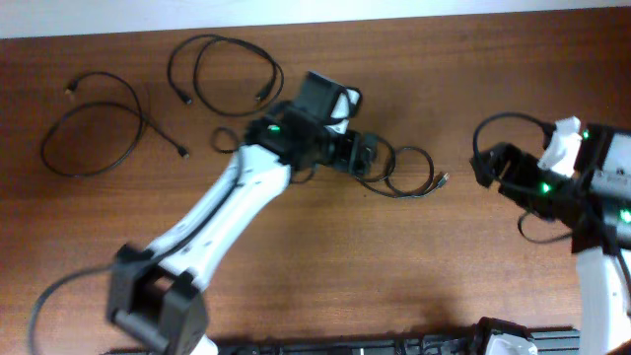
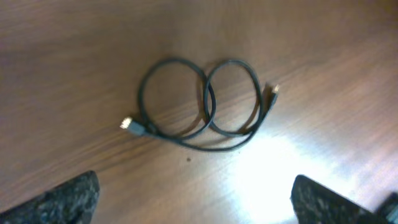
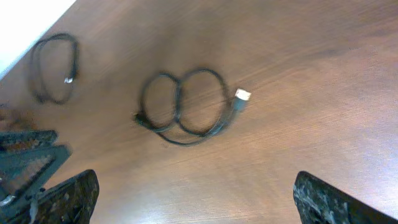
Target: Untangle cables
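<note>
Overhead view showed the thin black double-looped cable [image 1: 396, 170] on the brown wooden table [image 1: 394, 276], apparently partly beneath the open left gripper [image 1: 367, 155]; the right gripper [image 1: 485, 166] stood open. Closing on crossed strands could tighten the tangle.

Table [image 1: 394, 276]: reddish-brown wood, grain running 9 to 3 in overhead view, fills nearly whole view. White strip [image 1: 296, 12] beyond table edge at 12; wall or floor, cannot tell. Same white in corner at 10 in right wrist view. Glare [image 2: 273, 155] on wood at 5 in left wrist view; light elsewhere even.
</note>
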